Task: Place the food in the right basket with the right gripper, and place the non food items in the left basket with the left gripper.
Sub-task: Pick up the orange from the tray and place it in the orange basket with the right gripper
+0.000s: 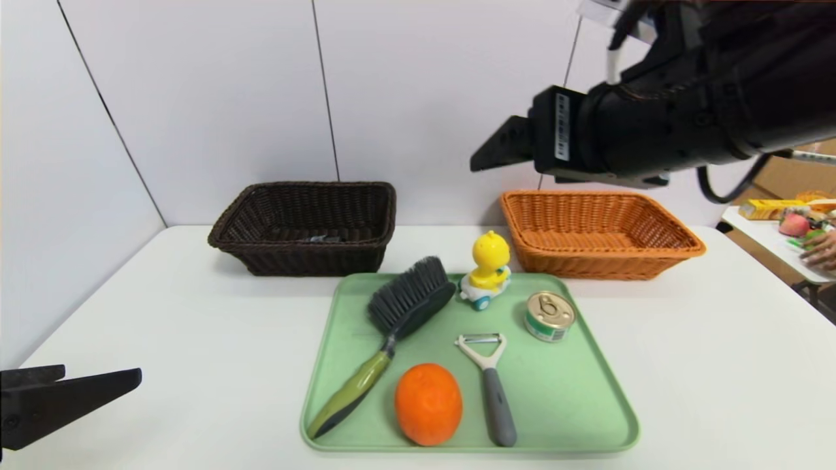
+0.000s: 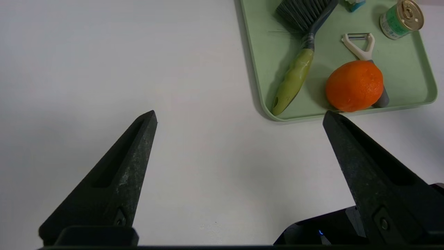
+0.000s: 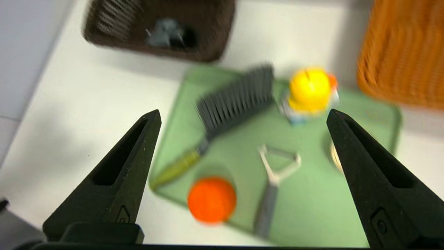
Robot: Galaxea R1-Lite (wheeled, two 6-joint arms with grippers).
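A green tray (image 1: 575, 391) holds the food: a round orange (image 1: 428, 403) near its front edge and a small tin can (image 1: 549, 316) at its right side. Non food items share the tray: a grey brush with green handle (image 1: 405, 307), a yellow duck toy (image 1: 488, 269) and a grey-handled peeler (image 1: 490, 378). The dark brown left basket (image 1: 307, 258) holds a dark grey item (image 1: 320, 238). The orange-tan right basket (image 1: 594, 264) shows nothing inside. My right gripper (image 1: 493, 145) hangs open high above the tray's far end, empty. My left gripper (image 1: 103, 372) stands open over bare table, left of the tray.
The white table (image 1: 196, 326) ends at a wall just behind the baskets. A side table at the far right carries packets, with a person's hand (image 1: 819, 248) on it. My right arm (image 1: 686, 117) reaches in above the right basket.
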